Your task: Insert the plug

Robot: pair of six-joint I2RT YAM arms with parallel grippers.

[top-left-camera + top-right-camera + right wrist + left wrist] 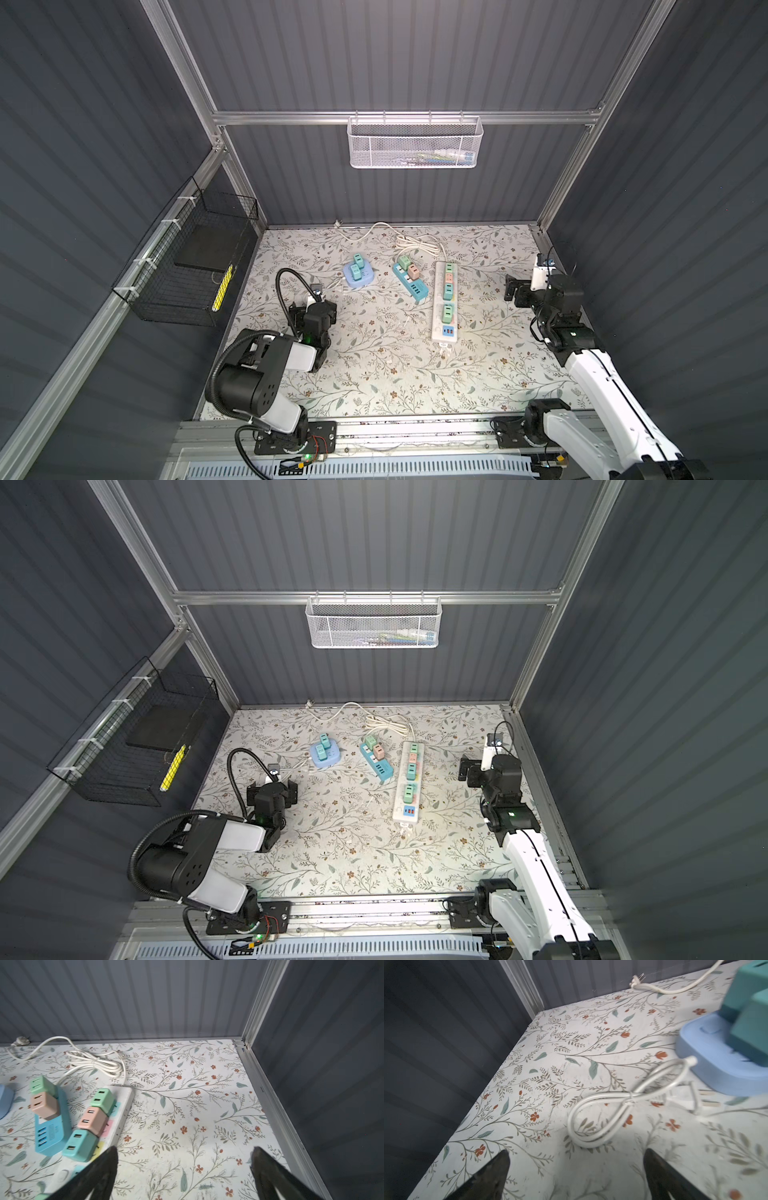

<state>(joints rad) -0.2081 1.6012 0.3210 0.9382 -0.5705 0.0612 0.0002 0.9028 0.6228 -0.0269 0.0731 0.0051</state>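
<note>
Mesh basket (pixel 374 145): unclear items (pixel 449 157) | wire basket (pixel 178 303): black slab (pixel 203 249), yellow stick (pixel 222 286) | left claw (pixel 576 1152), right claw (pixel 184 1148): spread wide, holding nothing

In the left wrist view, we find the blue socket base (pixel 708 1057) and its teal adapters (pixel 751 1022) blurred and cut off by the frame edge. The white power strip (pixel 124 1107) disappears behind a finger (pixel 97 1176) of the right gripper (pixel 185 1150) (itself out of focus). The white mesh basket (pixel 415 143) seems to hold pale items, too small to name.
</note>
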